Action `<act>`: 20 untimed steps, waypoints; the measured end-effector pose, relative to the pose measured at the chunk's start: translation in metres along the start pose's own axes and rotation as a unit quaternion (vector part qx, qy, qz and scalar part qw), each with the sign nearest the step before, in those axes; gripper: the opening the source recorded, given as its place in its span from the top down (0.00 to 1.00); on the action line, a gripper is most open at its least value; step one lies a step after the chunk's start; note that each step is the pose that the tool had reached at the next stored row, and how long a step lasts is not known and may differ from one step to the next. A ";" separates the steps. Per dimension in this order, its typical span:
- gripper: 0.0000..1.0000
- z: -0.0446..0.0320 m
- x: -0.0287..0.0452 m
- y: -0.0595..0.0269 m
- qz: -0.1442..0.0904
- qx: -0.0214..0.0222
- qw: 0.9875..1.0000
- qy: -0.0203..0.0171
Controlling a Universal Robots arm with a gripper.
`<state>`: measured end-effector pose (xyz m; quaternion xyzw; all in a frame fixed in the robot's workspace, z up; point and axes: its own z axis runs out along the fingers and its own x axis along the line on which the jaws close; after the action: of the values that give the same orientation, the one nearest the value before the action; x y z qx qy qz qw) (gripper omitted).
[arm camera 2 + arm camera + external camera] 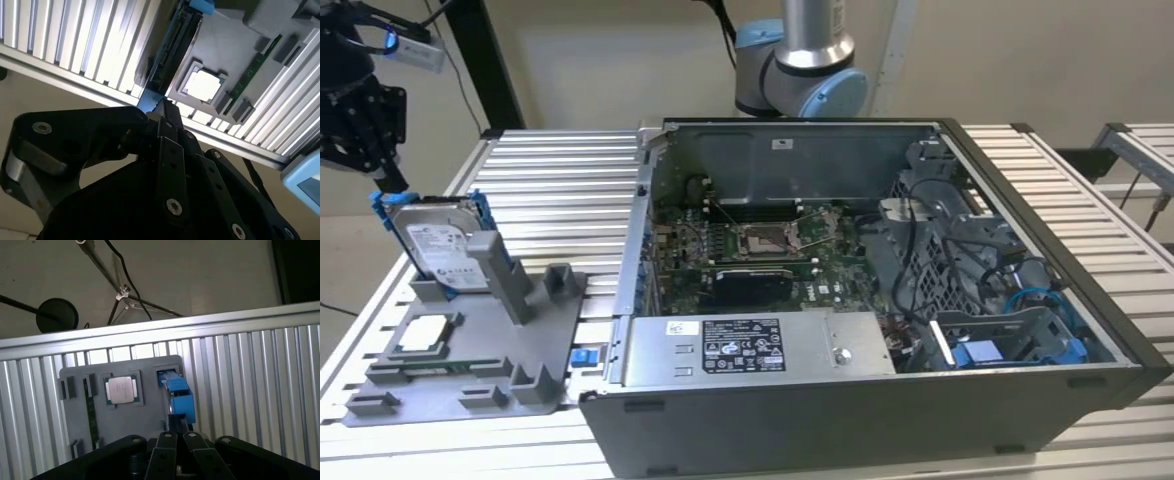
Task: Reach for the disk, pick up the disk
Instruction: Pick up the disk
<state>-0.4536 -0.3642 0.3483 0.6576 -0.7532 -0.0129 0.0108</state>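
While the tool [387,183], cut off at the exterior view's left edge, is seemingly touching the blue frame of the disk [438,250], I cannot tell whether it is pinching. The disk is standing upright in a grey tray [520,345], an open computer case [854,420] sitting further right.

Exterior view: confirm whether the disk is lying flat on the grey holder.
No, the disk stands upright on its edge in the grey holder, with its labelled face showing.

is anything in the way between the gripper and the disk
Nothing visible does. The gripper is right at the top edge of the disk, which stands upright in the grey holder.
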 end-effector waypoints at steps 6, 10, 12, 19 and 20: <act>0.00 0.0000 0.0000 -0.0001 0.000 0.000 1.000 0.000; 0.00 0.0032 -0.0001 -0.0002 -0.006 0.000 1.000 0.000; 0.00 0.0053 -0.0003 -0.0001 -0.010 0.000 1.000 -0.002; 0.00 0.0108 -0.0017 0.0004 -0.028 -0.002 1.000 -0.014; 0.00 0.0113 -0.0020 0.0005 -0.030 -0.002 0.999 -0.016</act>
<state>-0.4543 -0.3620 0.3370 0.6792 -0.7335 -0.0256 -0.0004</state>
